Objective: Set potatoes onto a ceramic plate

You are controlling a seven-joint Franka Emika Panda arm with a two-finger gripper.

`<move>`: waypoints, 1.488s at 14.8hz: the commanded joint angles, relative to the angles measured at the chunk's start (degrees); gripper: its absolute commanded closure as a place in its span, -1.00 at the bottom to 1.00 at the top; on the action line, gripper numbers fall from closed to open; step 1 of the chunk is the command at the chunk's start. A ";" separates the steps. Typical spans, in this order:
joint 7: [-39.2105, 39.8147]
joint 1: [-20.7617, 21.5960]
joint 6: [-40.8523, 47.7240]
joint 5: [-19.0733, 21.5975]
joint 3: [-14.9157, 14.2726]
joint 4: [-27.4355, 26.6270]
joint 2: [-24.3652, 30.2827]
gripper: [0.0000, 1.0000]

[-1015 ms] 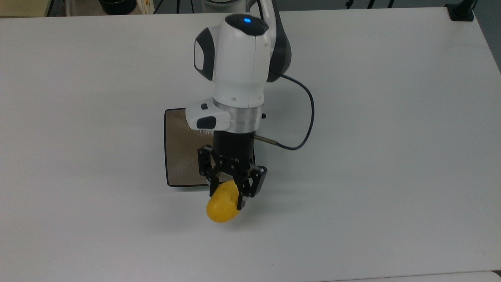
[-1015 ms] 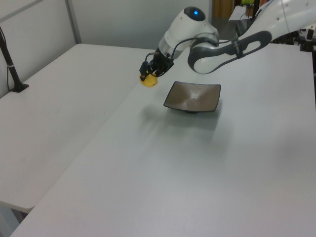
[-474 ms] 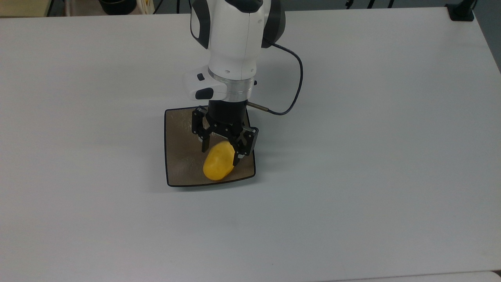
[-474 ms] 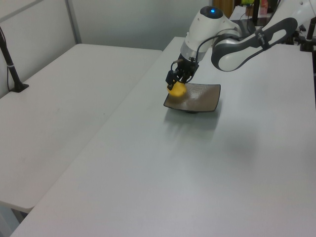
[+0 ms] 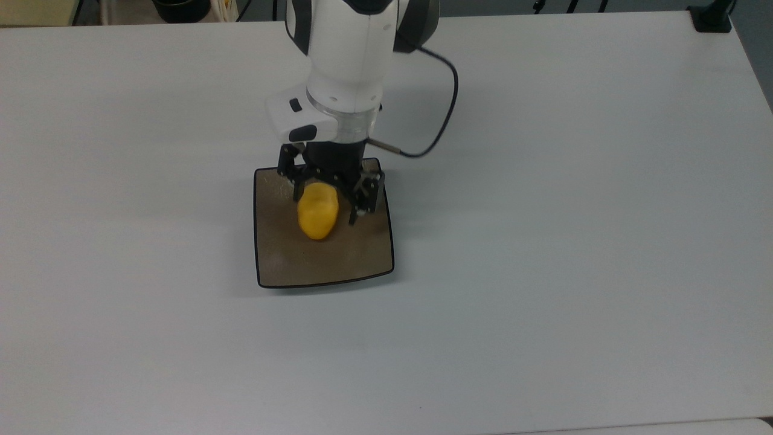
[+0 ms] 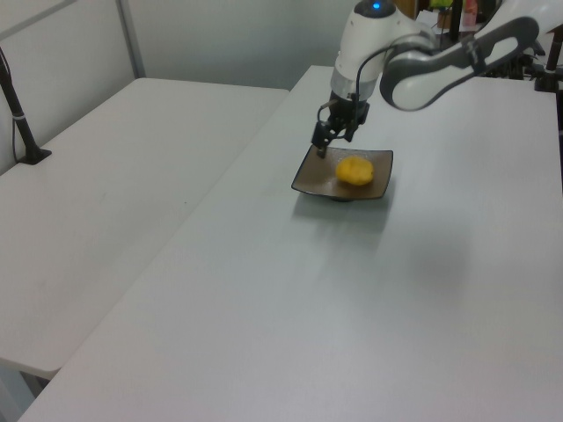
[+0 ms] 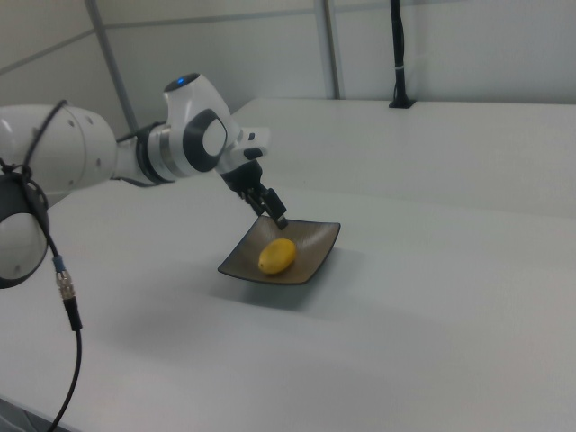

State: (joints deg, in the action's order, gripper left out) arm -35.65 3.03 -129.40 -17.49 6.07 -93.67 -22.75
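The yellow potato [image 5: 317,212] lies on the square brown ceramic plate [image 5: 320,266], toward its far half in the top view. My gripper [image 5: 325,208] hangs open just above it, one finger on each side of the potato's far end and apart from it. In the left view the gripper [image 6: 327,148] is over the plate's [image 6: 310,181] far left edge, with the potato [image 6: 354,170] resting in the dish to its right. The right view has the gripper [image 7: 274,216] raised above the potato [image 7: 276,256] on the plate [image 7: 317,241].
The white table [image 5: 574,241] spreads wide around the plate. A black cable [image 5: 448,103] loops from the wrist to the top view's right. A black clamp post [image 6: 19,114] stands on the adjoining table, and another post [image 7: 397,54] at the back of the right view.
The gripper carried the potato from beyond the plate's near edge over the plate, then let it go. The fingers opened and the potato now rests on the plate.
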 commanded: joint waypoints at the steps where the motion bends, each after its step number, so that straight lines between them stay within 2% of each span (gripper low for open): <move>1: 19.33 0.30 16.31 7.47 -0.09 -2.57 8.66 -0.88; 3: 25.16 0.74 25.29 7.48 -0.09 -4.14 11.66 -0.88; 4: 27.54 1.35 27.25 7.48 -0.18 -6.76 14.20 -0.88; 6: 28.88 1.97 26.66 7.48 -0.26 -13.87 19.99 -0.89; 7: 29.57 2.85 25.96 7.65 -1.31 -16.43 22.11 -0.89; 8: 30.10 3.20 22.90 8.78 -1.75 -18.46 23.26 -0.90; 9: 30.11 3.21 19.48 10.27 -1.85 -20.83 24.93 -0.99; 13: 29.85 2.85 17.69 15.11 -1.93 -20.59 25.47 -1.00; 17: 30.46 1.37 17.43 14.68 -1.93 -19.27 24.51 -1.00; 22: 30.11 -0.05 17.51 16.88 -1.93 -19.01 24.50 -1.00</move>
